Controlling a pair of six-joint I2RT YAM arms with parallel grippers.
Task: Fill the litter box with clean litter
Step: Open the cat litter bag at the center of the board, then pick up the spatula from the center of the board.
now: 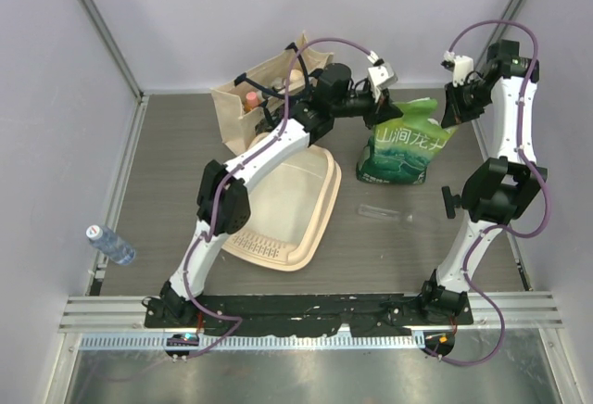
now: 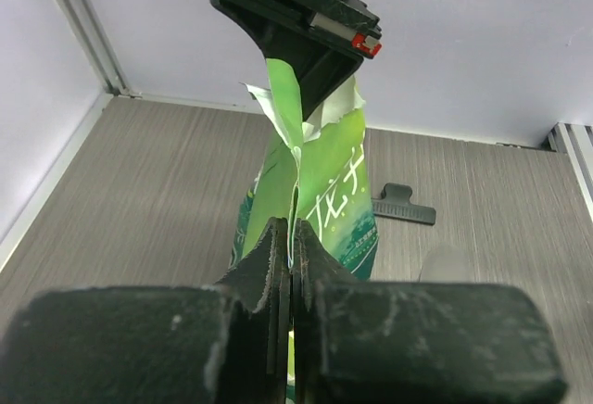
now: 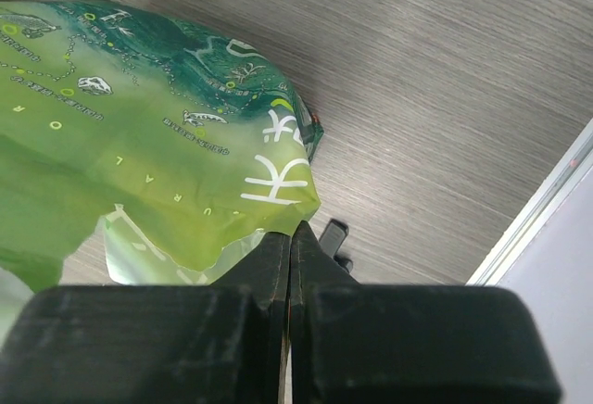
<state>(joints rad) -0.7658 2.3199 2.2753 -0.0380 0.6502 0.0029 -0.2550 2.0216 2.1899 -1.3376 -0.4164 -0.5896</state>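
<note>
Pinched shut on green bag (image 1: 405, 149) at its torn top: left gripper (image 2: 292, 248), right gripper (image 3: 293, 237). At bag's 8 o'clock, litter box (image 1: 296, 202); at 10 o'clock, tote bag (image 1: 232, 112) holding a bottle (image 1: 251, 99).

Only readable stuff is on the green bag (image 1: 404, 149) by the far edge: big white Chinese characters, first one 山. Smaller print is too blurry.

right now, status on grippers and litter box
Left gripper shut on green bag top. Right gripper shut on its opposite edge. Litter box looks empty. Left arm spans over box.
</note>
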